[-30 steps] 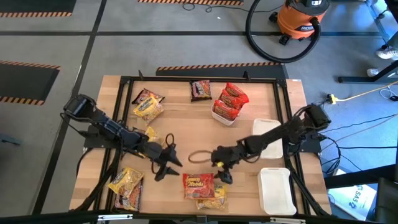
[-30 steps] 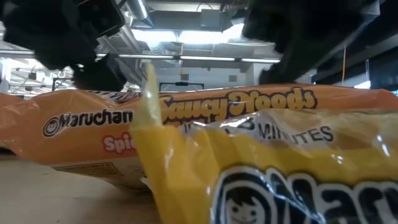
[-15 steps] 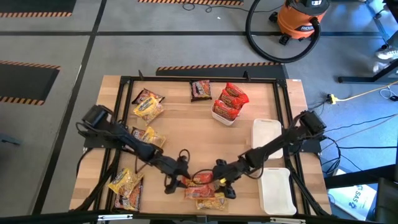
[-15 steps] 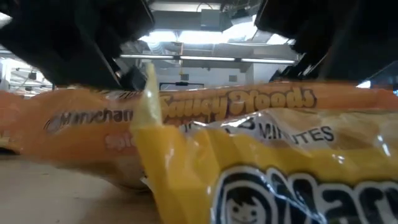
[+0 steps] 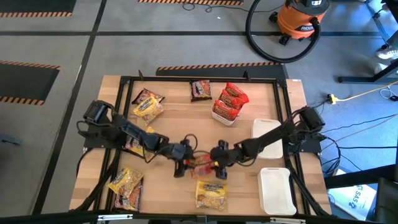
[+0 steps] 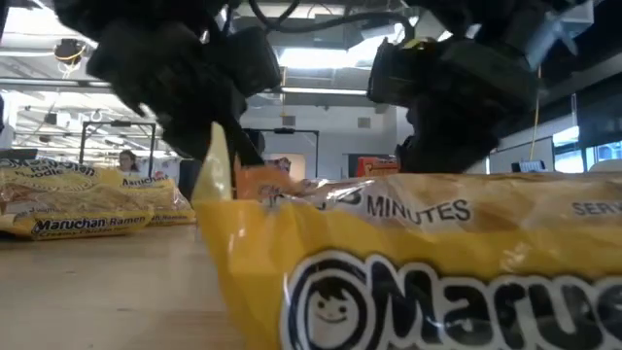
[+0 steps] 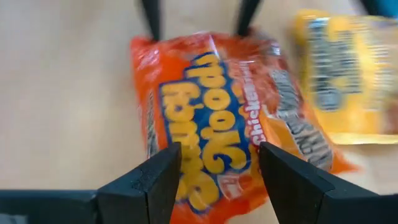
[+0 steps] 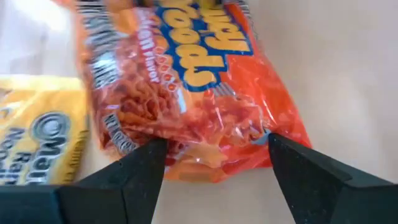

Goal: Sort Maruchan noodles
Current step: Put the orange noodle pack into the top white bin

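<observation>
An orange-red Maruchan noodle packet point(image 5: 202, 163) lies at mid-table between my two grippers. My left gripper point(image 5: 185, 163) stands open at its left end, fingers apart over the wrapper point(image 7: 219, 149). My right gripper point(image 5: 217, 163) pinches its right end point(image 8: 216, 142). A yellow packet point(image 5: 211, 194) lies flat on the table nearer the front edge and fills the low view point(image 6: 428, 262). More packets lie at the left point(image 5: 126, 186), point(image 5: 147, 104), and red ones stand in a tray point(image 5: 229, 102). My left gripper comes slanting down from the table's left, and its spread fingertips point(image 7: 171, 163) stand on the packet's top face near its left short end point(image 7: 214, 177). The packet is wider than the gap, so it is not pinched there. Whether it is off the table I cannot tell. My right gripper comes slanting down from the table's right. Its spread fingertips point(image 8: 273, 142) meet the wrapper at the packet's right short end point(image 8: 214, 152), which is pinched between them.
Two white trays point(image 5: 266, 134) point(image 5: 277, 190) lie at the right. A dark packet point(image 5: 200, 89) lies at the far edge and a yellow one point(image 5: 138, 140) under the left arm. A black frame point(image 5: 124, 81) rings the table. Bare wood shows around the yellow packet.
Both grippers went toward the near edge onto the orange-red packet, then back toward the far edge. The packet went with them, off the yellow packet and toward mid-table. The yellow packet stayed where it was. Neither finger gap has changed.
</observation>
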Action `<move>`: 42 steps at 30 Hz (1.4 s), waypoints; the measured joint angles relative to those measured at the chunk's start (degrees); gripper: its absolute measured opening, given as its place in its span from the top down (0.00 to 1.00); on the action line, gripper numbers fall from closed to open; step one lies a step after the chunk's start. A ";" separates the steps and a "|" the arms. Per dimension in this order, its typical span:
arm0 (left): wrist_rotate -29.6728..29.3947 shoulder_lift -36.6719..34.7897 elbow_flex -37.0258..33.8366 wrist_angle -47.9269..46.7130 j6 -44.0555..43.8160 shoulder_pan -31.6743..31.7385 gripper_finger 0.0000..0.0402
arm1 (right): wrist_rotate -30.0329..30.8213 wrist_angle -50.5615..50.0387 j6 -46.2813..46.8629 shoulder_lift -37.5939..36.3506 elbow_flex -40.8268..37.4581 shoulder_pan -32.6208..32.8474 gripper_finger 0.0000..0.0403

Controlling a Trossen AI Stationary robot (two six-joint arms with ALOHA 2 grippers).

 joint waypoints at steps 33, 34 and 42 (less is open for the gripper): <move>-21.47 5.93 0.01 1.22 -0.88 -8.20 0.48 | -16.14 2.70 -3.96 0.22 3.02 -19.39 0.16; -21.81 5.94 0.01 1.17 -0.87 -8.22 0.48 | -17.54 2.72 -3.85 0.58 3.02 -19.65 0.15; -22.41 5.94 0.01 1.20 -0.93 -8.20 0.48 | -25.32 2.97 0.57 2.79 3.04 -20.06 0.15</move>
